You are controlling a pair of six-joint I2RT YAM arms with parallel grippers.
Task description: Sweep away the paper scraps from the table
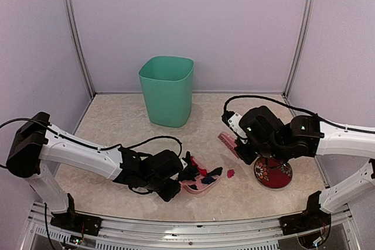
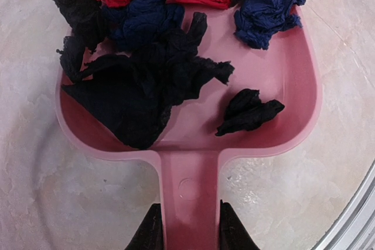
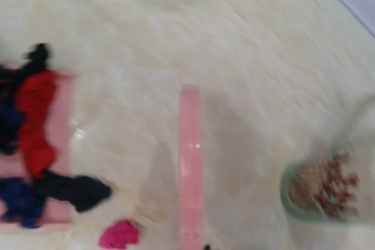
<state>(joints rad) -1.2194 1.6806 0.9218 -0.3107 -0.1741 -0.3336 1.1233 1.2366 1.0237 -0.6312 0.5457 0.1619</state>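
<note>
My left gripper (image 2: 190, 237) is shut on the handle of a pink dustpan (image 2: 275, 86), which lies flat on the table (image 1: 117, 127). Black, dark blue and red paper scraps (image 2: 146, 68) fill the pan. One magenta scrap (image 1: 231, 173) lies loose on the table just right of the pan's mouth, also the magenta scrap (image 3: 119, 234) at the bottom of the blurred right wrist view. My right gripper (image 1: 240, 144) is shut on a pink comb-like brush (image 1: 227, 141), held above the table to the right of the pan. In the wrist view the brush (image 3: 190, 162) shows edge-on; the fingers are hidden.
A teal-green bin (image 1: 167, 89) stands upright at the back centre. A round red-patterned plate (image 1: 273, 172) sits on the table under the right arm. The metal rail (image 1: 193, 226) runs along the front edge, and walls close the back and sides.
</note>
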